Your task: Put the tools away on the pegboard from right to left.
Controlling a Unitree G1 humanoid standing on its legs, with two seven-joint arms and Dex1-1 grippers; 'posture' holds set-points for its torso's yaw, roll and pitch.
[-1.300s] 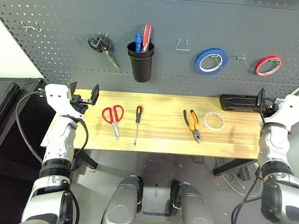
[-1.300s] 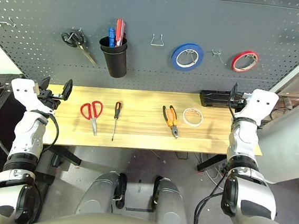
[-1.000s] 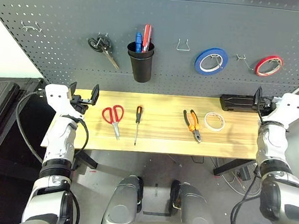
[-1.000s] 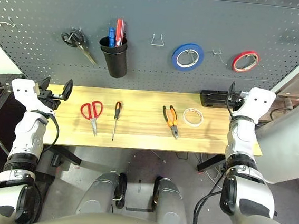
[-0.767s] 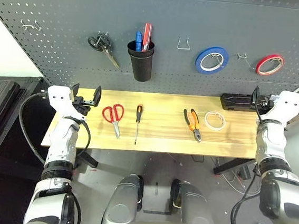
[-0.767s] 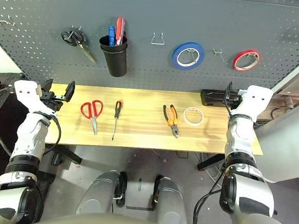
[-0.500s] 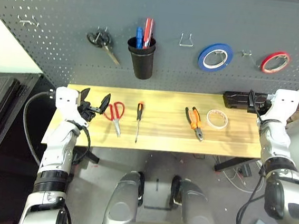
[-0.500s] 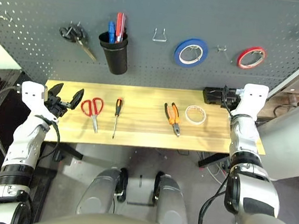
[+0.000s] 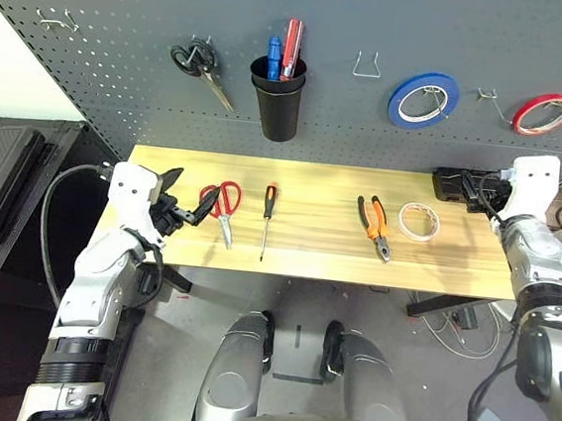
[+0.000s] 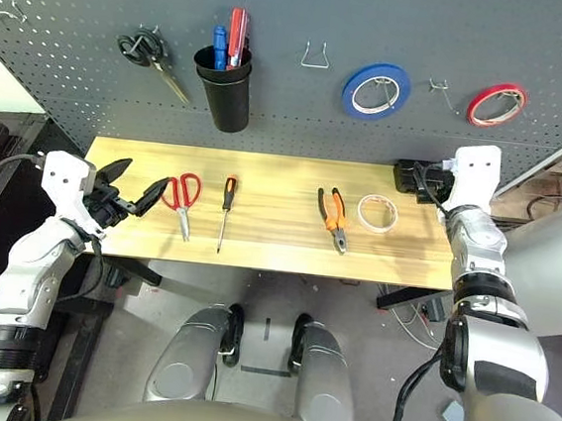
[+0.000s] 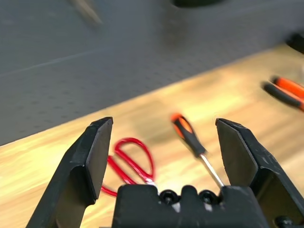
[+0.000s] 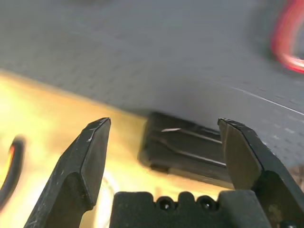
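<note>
Left gripper (image 9: 185,198) open, empty, at bench's left end just beside red-handled scissors (image 9: 223,208). Right gripper (image 12: 164,156) open, empty, by black box (image 9: 460,185) at right end. Screwdriver (image 9: 267,218), pliers (image 9: 373,225), cream tape roll (image 9: 418,221) lie flat on bench top (image 9: 307,248), below pegboard (image 9: 124,86)

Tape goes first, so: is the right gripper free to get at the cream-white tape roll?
Probably yes: the right gripper is open and empty, and the cream-white tape roll lies alone on bare bench nearby.
</note>
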